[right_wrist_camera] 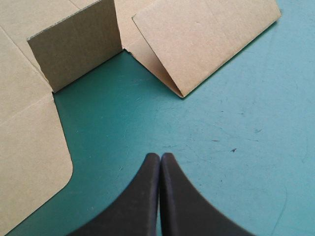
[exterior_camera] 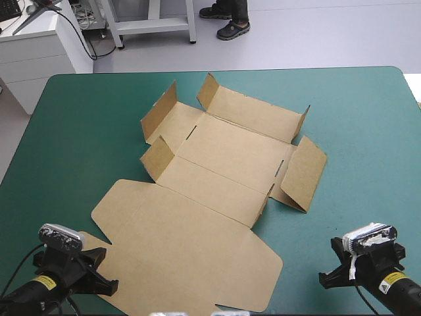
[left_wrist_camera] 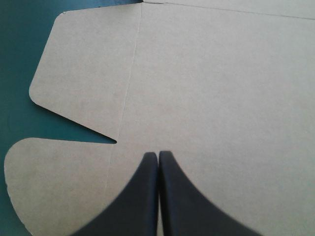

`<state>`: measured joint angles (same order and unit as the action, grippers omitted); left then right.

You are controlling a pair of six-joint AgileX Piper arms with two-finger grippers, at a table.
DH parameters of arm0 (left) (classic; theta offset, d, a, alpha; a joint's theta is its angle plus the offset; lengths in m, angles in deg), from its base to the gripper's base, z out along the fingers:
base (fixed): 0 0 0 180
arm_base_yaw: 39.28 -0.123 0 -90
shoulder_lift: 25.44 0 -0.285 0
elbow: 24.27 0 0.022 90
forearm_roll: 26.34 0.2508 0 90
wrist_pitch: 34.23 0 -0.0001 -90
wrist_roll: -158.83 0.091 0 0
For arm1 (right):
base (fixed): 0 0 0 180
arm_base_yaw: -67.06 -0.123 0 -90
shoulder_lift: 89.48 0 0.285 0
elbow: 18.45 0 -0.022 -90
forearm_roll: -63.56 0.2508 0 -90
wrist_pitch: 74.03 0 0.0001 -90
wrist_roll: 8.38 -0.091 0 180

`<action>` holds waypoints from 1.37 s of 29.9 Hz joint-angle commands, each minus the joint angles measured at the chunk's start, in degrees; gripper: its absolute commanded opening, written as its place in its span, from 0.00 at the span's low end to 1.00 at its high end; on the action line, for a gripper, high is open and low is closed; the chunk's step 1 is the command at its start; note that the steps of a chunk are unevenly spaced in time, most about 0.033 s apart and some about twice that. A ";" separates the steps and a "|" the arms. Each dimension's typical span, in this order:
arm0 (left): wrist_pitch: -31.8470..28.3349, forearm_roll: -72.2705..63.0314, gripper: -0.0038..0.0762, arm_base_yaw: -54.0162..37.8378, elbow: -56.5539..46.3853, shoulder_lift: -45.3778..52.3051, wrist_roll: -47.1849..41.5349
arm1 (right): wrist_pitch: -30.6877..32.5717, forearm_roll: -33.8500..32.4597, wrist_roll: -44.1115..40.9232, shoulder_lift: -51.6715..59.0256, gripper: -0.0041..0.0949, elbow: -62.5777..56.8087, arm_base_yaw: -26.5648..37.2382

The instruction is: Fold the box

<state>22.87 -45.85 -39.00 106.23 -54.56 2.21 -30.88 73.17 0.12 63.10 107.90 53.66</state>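
The brown box (exterior_camera: pixel 210 178) lies opened out in the middle of the table. Its big lid panel is flat toward the near edge, and the far wall and several small flaps stand partly raised. My left gripper (exterior_camera: pixel 104 268) is shut at the near left, over the lid's corner. In the left wrist view its shut tips (left_wrist_camera: pixel 158 155) rest above the lid panel (left_wrist_camera: pixel 211 88), beside a notch between two rounded flaps. My right gripper (exterior_camera: pixel 327 278) is shut at the near right, off the board. In its own view the tips (right_wrist_camera: pixel 160 156) hover over bare cover, with a raised flap (right_wrist_camera: pixel 74 44) and a tilted side panel (right_wrist_camera: pixel 206 39) ahead.
Wide bands of teal-green cover (exterior_camera: pixel 368 131) lie open right and left of the board. A white cabinet (exterior_camera: pixel 33 52) stands beyond the table's far left corner.
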 commanded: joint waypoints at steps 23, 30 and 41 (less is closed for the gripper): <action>-2.71 -2.30 0.04 0.24 2.03 -0.61 0.14 | 11.09 -2.29 -3.05 -17.82 0.02 24.74 0.28; -2.71 -2.30 0.04 0.24 2.03 -0.61 0.14 | 15.55 3.06 -3.05 -30.44 0.04 35.66 0.28; -2.71 -2.30 0.04 0.24 2.03 -0.61 0.14 | 19.65 9.19 -9.61 -45.14 0.05 44.58 -1.00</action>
<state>22.87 -45.89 -39.00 106.23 -54.56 2.41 -10.68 80.99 -6.74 19.97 149.98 53.49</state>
